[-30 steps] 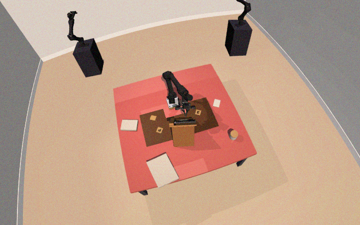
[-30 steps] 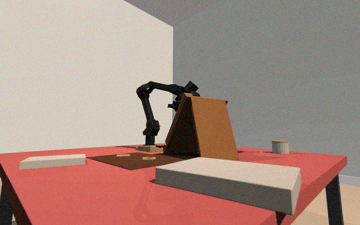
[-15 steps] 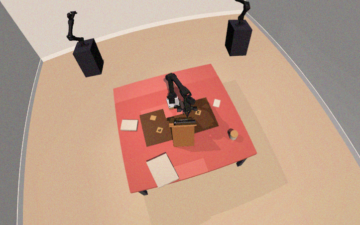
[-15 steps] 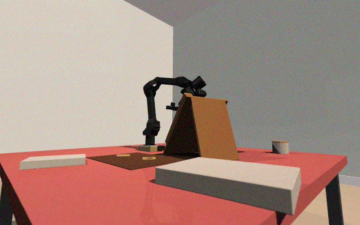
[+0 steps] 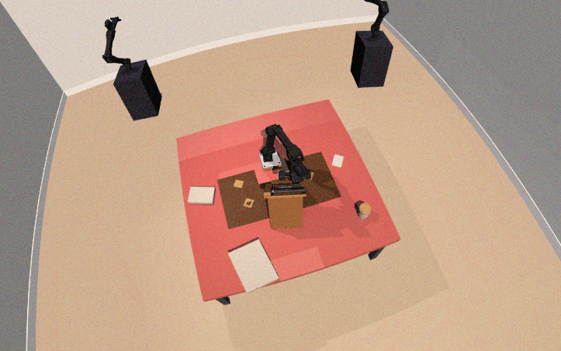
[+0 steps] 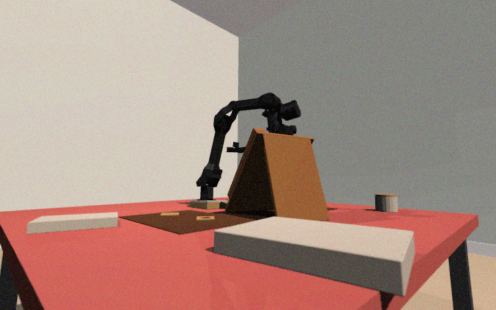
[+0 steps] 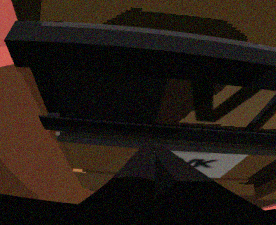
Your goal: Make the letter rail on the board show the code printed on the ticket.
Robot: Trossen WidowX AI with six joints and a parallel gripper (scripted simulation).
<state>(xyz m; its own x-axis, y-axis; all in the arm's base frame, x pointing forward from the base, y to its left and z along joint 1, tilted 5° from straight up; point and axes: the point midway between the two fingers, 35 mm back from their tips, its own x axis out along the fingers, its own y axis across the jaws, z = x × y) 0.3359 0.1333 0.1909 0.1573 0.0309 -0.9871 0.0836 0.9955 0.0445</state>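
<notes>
The wooden board (image 5: 285, 213) (image 6: 296, 173) stands like a tent, its black letter rail (image 5: 288, 190) (image 7: 113, 32) on the arm's side. In the wrist view, tan tile faces (image 7: 232, 98) with black strokes show at the right between the rail's bars, too oblique to read; the left stretch looks dark. My gripper (image 7: 151, 155) is shut and empty close to the rail. The ticket (image 7: 230, 163) shows partly behind the fingers, its print unreadable. Loose tiles lie left of the board, one plain-looking (image 5: 238, 183) (image 6: 170, 213), one marked (image 5: 248, 203) (image 6: 205, 217). Another tile (image 5: 311, 175) lies right, partly hidden by the arm.
A dark brown mat (image 5: 234, 217) (image 6: 180, 229) lies under the board. A small white box (image 5: 201, 194) (image 6: 76, 223) is left, a larger one (image 5: 253, 265) (image 6: 315, 234) near the table edge. A lidded can (image 5: 364, 210) (image 6: 385, 203) and white card (image 5: 337, 161) are right.
</notes>
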